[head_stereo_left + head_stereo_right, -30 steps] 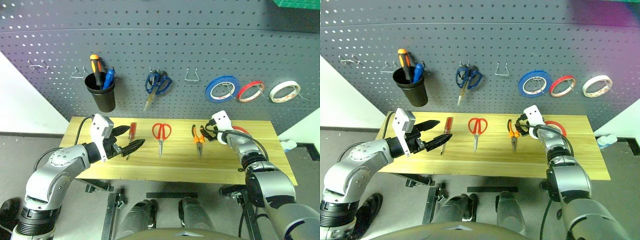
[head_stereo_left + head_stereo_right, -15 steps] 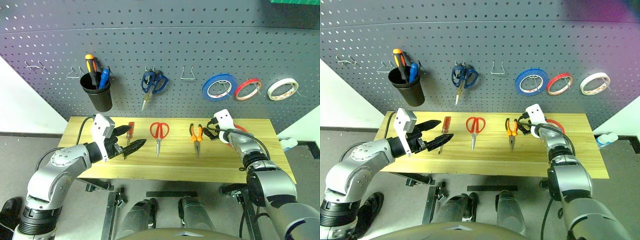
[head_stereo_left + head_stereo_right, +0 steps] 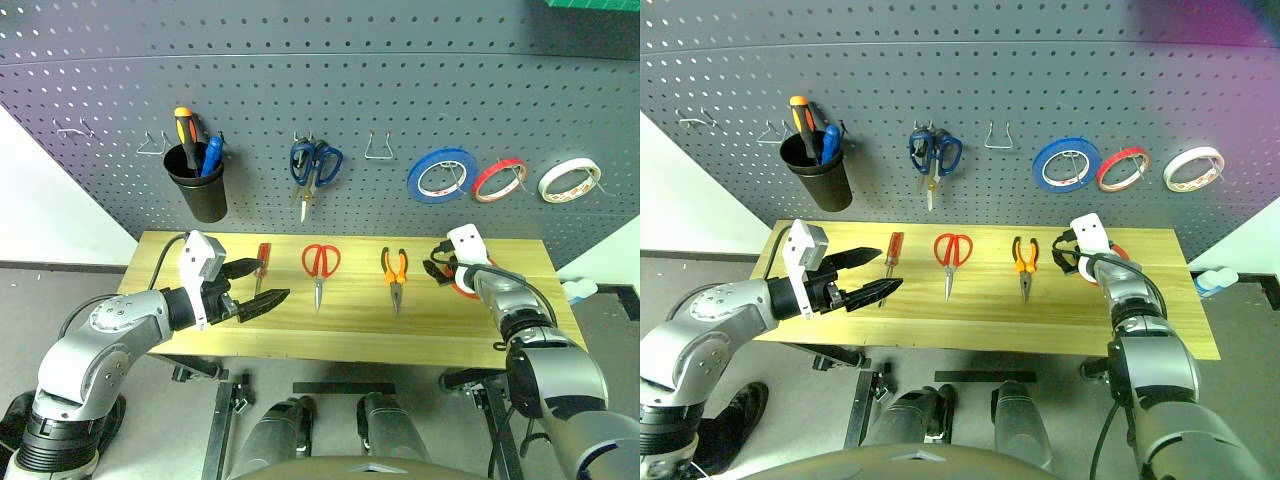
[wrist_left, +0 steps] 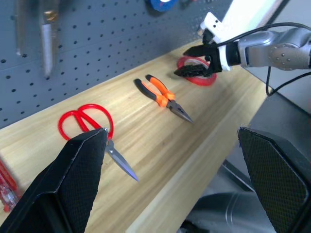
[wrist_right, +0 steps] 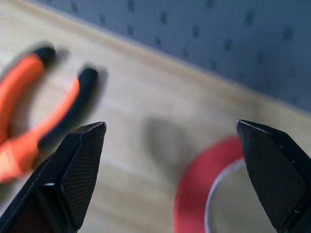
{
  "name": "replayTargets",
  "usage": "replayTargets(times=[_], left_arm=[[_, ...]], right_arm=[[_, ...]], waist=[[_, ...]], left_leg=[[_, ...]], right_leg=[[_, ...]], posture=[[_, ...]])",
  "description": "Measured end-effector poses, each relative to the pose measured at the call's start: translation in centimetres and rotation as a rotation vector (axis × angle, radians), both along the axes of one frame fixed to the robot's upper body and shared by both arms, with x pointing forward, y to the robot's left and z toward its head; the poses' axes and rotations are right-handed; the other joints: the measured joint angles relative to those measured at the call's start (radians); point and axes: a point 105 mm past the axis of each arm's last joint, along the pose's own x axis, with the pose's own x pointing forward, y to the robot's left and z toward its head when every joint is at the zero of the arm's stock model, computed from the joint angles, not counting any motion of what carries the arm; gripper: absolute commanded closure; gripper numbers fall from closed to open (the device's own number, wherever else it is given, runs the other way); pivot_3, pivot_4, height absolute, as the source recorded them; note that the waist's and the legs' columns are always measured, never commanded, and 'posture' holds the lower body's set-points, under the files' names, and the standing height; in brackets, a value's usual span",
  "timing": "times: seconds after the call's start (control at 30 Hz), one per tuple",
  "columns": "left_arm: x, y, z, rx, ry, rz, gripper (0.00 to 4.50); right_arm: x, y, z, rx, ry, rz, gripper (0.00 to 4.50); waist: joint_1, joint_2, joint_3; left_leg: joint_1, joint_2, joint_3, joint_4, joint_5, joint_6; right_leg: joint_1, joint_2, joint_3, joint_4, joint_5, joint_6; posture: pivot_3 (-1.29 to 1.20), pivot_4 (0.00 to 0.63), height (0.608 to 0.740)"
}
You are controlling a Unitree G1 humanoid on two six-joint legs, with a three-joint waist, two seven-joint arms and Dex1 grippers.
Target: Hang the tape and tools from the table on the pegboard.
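Tape (image 3: 468, 283) is lying on the surface (image 3: 350, 330) at 3 o'clock, beside my wide-open, empty right claw (image 4: 194, 60); pliers (image 3: 394, 272), scissors (image 3: 320, 264), screwdriver (image 3: 262, 266) are waiting unhung. Left claw (image 3: 255, 285) is gaping empty.

The table (image 3: 350, 325) (pale planks) bears screwdriver (image 3: 262, 266), scissors (image 3: 320, 265), pliers (image 3: 395, 272), tape (image 4: 197, 72).

Black cup (image 3: 202, 187), blue scissors (image 3: 314, 165)
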Motion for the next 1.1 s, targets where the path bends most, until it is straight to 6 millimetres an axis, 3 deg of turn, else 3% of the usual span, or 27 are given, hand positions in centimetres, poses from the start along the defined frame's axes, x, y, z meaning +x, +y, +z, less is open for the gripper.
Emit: replayTargets(times=[0.13,0.87,1.1], left_arm=[[-0.4,-0.2,0.2,0.003,-0.023,-0.032,0.03],[-1.6,0.1,1.3,0.082,-0.143,-0.172,0.03],[-1.5,0.2,1.5,0.082,-0.151,-0.170,0.03]], right_arm=[[-0.8,-0.2,-1.0,0.044,0.034,-0.015,0.00],[-2.4,-1.8,-2.2,0.211,0.110,-0.146,0.00],[-2.1,-1.8,-1.9,0.240,0.150,-0.173,0.00]], waist=[[-0.002,0.000,0.000],[-0.002,0.000,0.005],[-0.002,-0.005,0.013]], left_leg=[[0.000,0.000,0.000,0.000,0.000,0.000],[0.000,0.000,0.000,0.000,0.000,0.000],[0.000,0.000,0.000,-0.001,0.000,0.000]], right_leg=[[0.000,0.000,0.000,0.000,0.000,0.000],[0.000,0.000,0.000,-0.001,0.000,-0.001],[0.000,0.000,0.000,-0.001,-0.001,-0.001]], posture=[[-0.17,0.180,0.740],[-0.18,0.212,0.740],[-0.18,0.220,0.740]])
